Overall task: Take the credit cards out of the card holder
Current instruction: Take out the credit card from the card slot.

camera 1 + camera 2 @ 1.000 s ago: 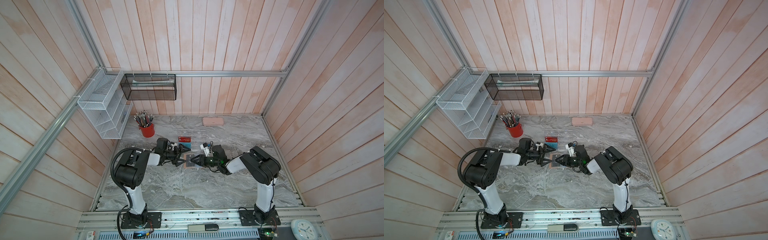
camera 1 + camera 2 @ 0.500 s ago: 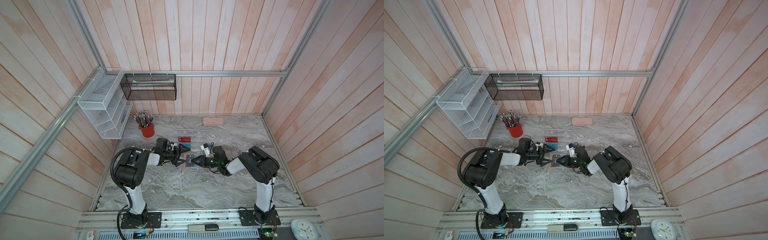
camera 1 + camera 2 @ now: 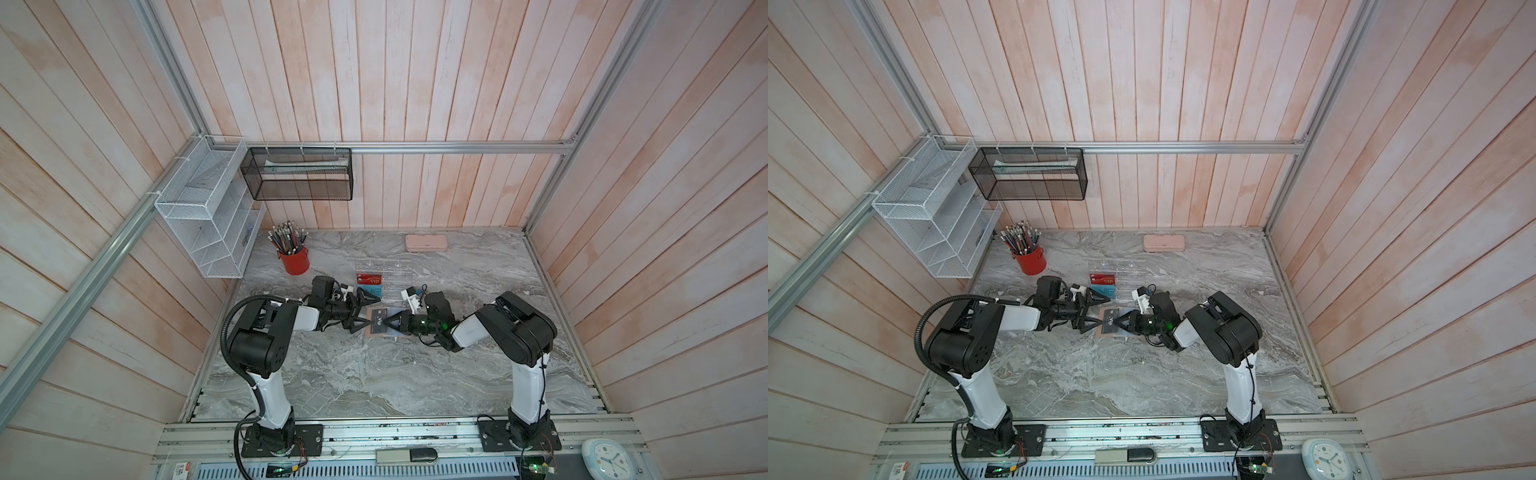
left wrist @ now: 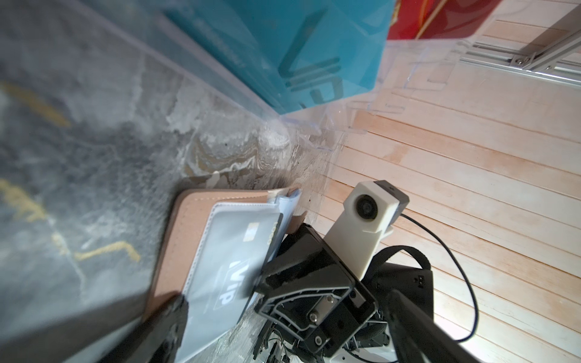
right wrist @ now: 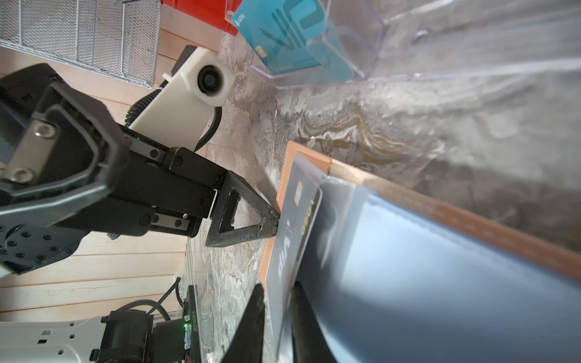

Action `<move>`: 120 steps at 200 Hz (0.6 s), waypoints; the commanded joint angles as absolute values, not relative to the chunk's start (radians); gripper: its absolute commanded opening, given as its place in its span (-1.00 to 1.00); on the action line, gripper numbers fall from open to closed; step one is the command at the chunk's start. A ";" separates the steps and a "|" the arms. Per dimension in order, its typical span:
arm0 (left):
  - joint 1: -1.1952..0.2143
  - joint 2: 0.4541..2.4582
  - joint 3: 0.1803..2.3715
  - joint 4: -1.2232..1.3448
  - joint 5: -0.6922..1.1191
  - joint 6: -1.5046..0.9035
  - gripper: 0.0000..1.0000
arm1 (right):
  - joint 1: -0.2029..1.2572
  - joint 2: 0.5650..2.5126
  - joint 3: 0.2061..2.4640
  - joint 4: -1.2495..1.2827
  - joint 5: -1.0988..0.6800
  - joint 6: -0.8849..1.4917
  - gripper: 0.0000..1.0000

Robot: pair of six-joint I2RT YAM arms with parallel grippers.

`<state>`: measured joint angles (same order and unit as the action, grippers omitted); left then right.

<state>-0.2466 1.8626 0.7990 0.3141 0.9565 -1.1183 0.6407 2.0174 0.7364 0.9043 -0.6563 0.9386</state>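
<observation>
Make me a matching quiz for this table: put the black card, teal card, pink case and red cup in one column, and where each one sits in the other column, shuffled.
Things
1. black card
2. teal card
3. pink case
4. red cup

Places
A. standing in the clear rack
B. lying alone near the back wall
C. partly in the holder's sleeve
D. far left corner, near the wire shelf

Pairs: 1-C, 2-A, 3-B, 4-D
</observation>
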 commanded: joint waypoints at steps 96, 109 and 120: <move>-0.243 1.895 0.773 0.262 0.931 -1.091 1.00 | 0.649 2.069 0.807 0.879 -0.710 0.929 -0.57; -0.242 1.896 0.772 0.262 0.931 -1.089 1.00 | 0.653 2.072 0.816 0.867 -0.722 0.922 -0.57; -0.242 1.894 0.771 0.263 0.933 -1.089 1.00 | 0.655 2.070 0.815 0.864 -0.724 0.915 -0.57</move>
<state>-0.2409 1.8626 0.7990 0.3111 0.9604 -1.1175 0.6392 2.0487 0.7860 0.8703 -0.6785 0.9386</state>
